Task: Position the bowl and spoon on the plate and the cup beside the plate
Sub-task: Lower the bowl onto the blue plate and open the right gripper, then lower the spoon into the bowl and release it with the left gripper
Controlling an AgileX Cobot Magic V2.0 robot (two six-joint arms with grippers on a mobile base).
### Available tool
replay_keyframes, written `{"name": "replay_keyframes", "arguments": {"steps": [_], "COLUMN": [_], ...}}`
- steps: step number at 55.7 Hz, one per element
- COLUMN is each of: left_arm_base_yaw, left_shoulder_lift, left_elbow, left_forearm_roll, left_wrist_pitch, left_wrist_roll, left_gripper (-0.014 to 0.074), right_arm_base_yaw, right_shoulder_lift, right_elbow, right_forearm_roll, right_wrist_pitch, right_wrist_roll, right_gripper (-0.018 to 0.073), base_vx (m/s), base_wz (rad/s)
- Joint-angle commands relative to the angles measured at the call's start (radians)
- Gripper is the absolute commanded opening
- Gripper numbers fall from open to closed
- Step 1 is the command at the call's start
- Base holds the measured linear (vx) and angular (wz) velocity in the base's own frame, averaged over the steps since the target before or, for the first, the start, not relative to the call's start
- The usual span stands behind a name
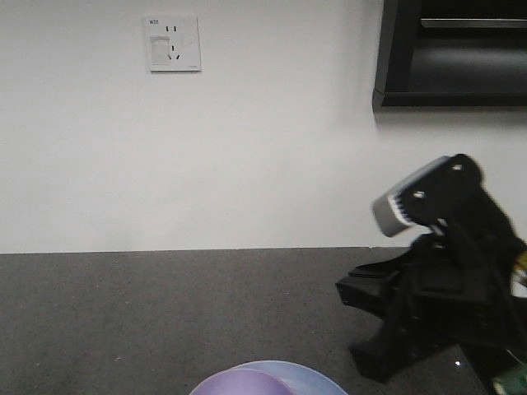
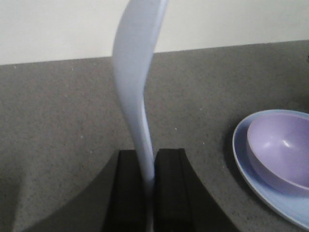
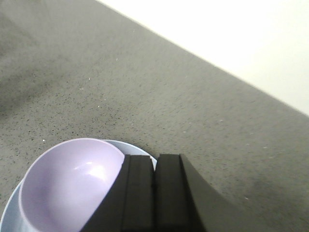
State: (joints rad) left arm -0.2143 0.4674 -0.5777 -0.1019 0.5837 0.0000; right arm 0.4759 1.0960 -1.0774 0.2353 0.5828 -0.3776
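Left gripper jaws are clamping the handle of the spoon, seemingly light, stiff and slick, upright over the dark surface, left of the lavender bowl sitting on the plate, as the right gripper is hovering there, jaws together.

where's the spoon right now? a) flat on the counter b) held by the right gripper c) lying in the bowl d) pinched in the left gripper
d: in the left wrist view the spoon stands up from between the closed fingers of the left gripper, apart from the bowl on the plate.
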Motion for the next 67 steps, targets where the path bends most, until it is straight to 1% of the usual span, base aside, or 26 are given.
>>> {"name": "replay_keyframes", "arguments": {"steps": [1, 4, 6, 10, 13, 15, 20, 25, 29, 32, 35, 39, 42, 53, 57, 61, 67], "left_arm_base_yaw": [-0.002, -0.002, -0.002, -0.002, -0.002, -0.002, -0.002, -0.002, -0.002, -0.003, -0.017, -0.051, -0.087, -0.207, -0.236, -0.257, -0.272], "left_shoulder_lift": [0.016, 0.039, 0.064, 0.135, 0.199, 0.26, 0.389, 0.519, 0.613, 0.69, 0.759, 0.832, 0.88, 0.984, 1.011, 1.035, 1.074], "left_elbow": [-0.058, -0.092, -0.123, -0.199, -0.267, -0.31, -0.404, -0.482, -0.524, -0.555, -0.581, -0.61, -0.635, -0.684, -0.688, -0.688, -0.688], "left_forearm_roll": [-0.045, -0.048, -0.048, -0.061, -0.097, -0.141, -0.245, -0.335, -0.391, -0.45, -0.515, -0.571, -0.581, -0.57, -0.569, -0.569, -0.57], "left_wrist_pitch": [0.007, 0.067, 0.114, 0.212, 0.282, 0.343, 0.438, 0.485, 0.5, 0.519, 0.538, 0.544, 0.543, 0.521, 0.512, 0.498, 0.497], "left_wrist_roll": [-0.008, 0.0, 0.022, 0.095, 0.168, 0.231, 0.319, 0.361, 0.386, 0.412, 0.448, 0.484, 0.489, 0.485, 0.479, 0.455, 0.451], "left_gripper": [0.0004, 0.0004, 0.0004, 0.0004, 0.0004, 0.0004, 0.0001, 0.0001, 0.0001, 0.0001, 0.0001, 0.0001, 0.0001, 0.0001, 0.0002, 0.0005, 0.0015], "right_arm_base_yaw": [-0.006, -0.006, -0.006, -0.006, -0.006, -0.006, -0.006, -0.006, -0.006, -0.006, -0.006, -0.006, -0.006, -0.006, -0.006, -0.006, -0.006], "right_shoulder_lift": [-0.108, -0.161, -0.196, -0.258, -0.297, -0.318, -0.362, -0.393, -0.4, -0.404, -0.405, -0.404, -0.404, -0.404, -0.404, -0.404, -0.404], "right_elbow": [0.058, 0.121, 0.167, 0.254, 0.308, 0.34, 0.402, 0.434, 0.438, 0.438, 0.438, 0.438, 0.438, 0.438, 0.438, 0.438, 0.438], "right_forearm_roll": [-0.028, -0.028, -0.028, -0.028, -0.028, -0.028, -0.028, -0.028, -0.028, -0.028, -0.028, -0.028, -0.028, -0.029, -0.03, -0.03, -0.03], "right_wrist_pitch": [-0.074, -0.093, -0.108, -0.136, -0.153, -0.164, -0.181, -0.189, -0.183, -0.184, -0.186, -0.188, -0.19, -0.194, -0.194, -0.194, -0.194], "right_wrist_roll": [0.019, 0.02, 0.02, 0.02, 0.02, 0.02, 0.02, 0.019, 0.019, 0.019, 0.019, 0.016, 0.016, 0.016, 0.016, 0.016, 0.016], "right_gripper": [-0.0014, -0.0011, -0.0011, -0.001, -0.001, -0.001, -0.001, -0.0008, -0.0008, -0.0008, -0.0008, -0.0008, -0.0008, -0.0008, -0.0008, -0.0008, -0.0008], "base_vx": [0.0, 0.0, 0.0, 0.0, 0.0, 0.0, 0.0, 0.0, 0.0, 0.0, 0.0, 0.0, 0.0, 0.0, 0.0, 0.0, 0.0], "base_wz": [0.0, 0.0, 0.0, 0.0, 0.0, 0.0, 0.0, 0.0, 0.0, 0.0, 0.0, 0.0, 0.0, 0.0, 0.0, 0.0, 0.0]}}
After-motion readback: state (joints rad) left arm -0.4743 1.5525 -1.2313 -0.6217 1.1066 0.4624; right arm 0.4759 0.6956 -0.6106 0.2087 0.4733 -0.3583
